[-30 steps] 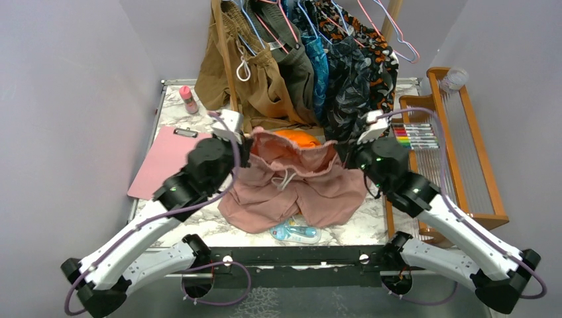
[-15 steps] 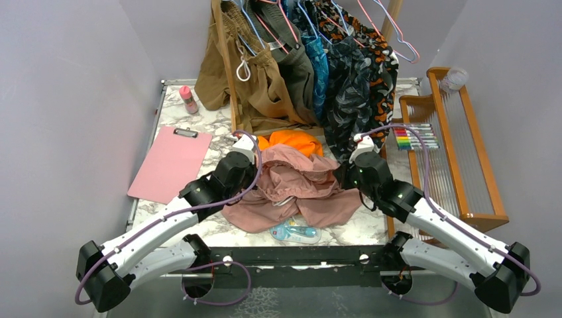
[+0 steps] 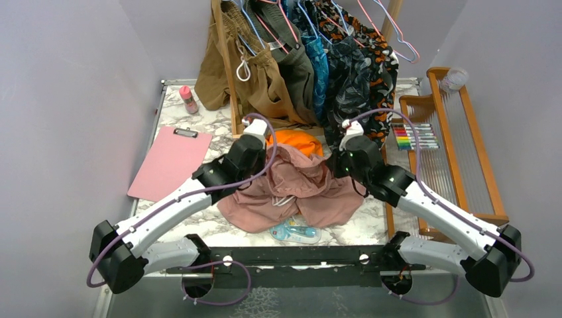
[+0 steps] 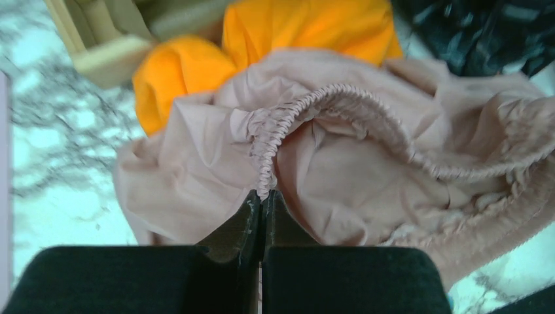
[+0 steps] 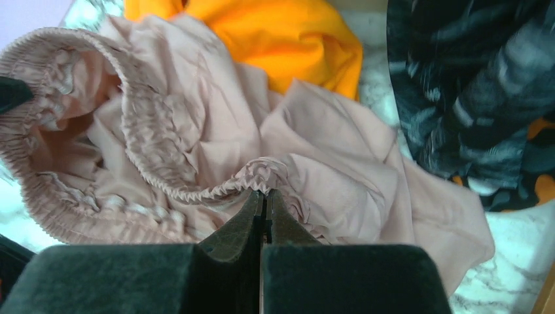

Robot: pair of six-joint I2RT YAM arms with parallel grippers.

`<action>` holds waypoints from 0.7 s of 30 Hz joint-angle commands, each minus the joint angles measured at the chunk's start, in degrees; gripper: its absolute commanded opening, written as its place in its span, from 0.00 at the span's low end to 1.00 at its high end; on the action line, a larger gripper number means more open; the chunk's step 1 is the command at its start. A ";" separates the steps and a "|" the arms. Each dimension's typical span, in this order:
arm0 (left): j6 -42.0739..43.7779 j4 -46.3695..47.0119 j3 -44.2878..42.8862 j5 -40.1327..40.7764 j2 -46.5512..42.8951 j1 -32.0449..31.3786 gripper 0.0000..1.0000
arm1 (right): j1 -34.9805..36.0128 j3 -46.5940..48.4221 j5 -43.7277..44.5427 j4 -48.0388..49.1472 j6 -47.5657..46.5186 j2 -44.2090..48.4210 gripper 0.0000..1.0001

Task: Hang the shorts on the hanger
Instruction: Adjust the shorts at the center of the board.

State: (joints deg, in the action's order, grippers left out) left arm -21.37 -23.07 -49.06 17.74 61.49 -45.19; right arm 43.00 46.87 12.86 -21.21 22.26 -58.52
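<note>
Shorts (image 3: pixel 291 189) in left gripper (image 4: pixel 263 196); also in right gripper (image 5: pixel 263 195)

Left white-and-black arm (image 3: pixel 166 212) stretches forward and angles inward to the left side of the dusty pink fabric shorts (image 3: pixel 301 189). Black two-finger left gripper (image 4: pixel 263 196) is clamped on the gathered waistband. Right white-and-black arm (image 3: pixel 431 205) mirrors it at the shorts' right side, with the black right gripper (image 5: pixel 264 196) pinched tight on the waistband too.
</note>
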 commanded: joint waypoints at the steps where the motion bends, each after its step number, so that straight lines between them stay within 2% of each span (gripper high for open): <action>1: 5.07 -0.57 -11.41 5.65 3.74 1.87 0.00 | -0.16 9.28 3.97 0.81 -2.99 -3.24 0.01; 4: 5.77 -1.07 -12.97 5.57 6.24 4.58 0.00 | -0.27 10.19 6.42 1.75 -2.66 -6.80 0.01; 7: 3.28 -0.68 -9.98 -0.14 8.11 8.07 0.00 | -0.82 7.89 3.30 2.31 0.16 -10.12 0.01; 12: 0.09 1.44 -1.74 -5.84 7.02 8.43 0.00 | -0.90 1.10 1.74 3.85 3.57 -10.99 0.01; 15: -0.25 1.97 0.78 -7.06 5.96 8.45 0.00 | -0.90 0.22 0.82 3.10 4.03 -10.93 0.01; 17: -0.15 1.67 1.29 -7.38 5.77 8.45 0.00 | -0.90 0.56 0.65 2.37 3.78 -10.67 0.10; 18: -0.17 1.44 1.33 -7.62 5.64 8.45 0.03 | -0.90 0.86 0.54 1.94 3.49 -10.54 0.16; 19: -0.09 1.26 1.22 -7.95 5.46 8.45 0.09 | -0.90 1.23 0.31 1.51 3.15 -10.27 0.24; 21: -0.01 0.83 1.03 -8.22 4.79 8.45 0.24 | -0.90 2.23 0.00 0.39 2.50 -9.49 0.33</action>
State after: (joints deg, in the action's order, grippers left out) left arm -20.73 -22.79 -47.37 12.34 68.79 -36.82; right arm 42.35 46.76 14.22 -19.51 25.06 -69.71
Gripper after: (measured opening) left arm 0.117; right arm 0.266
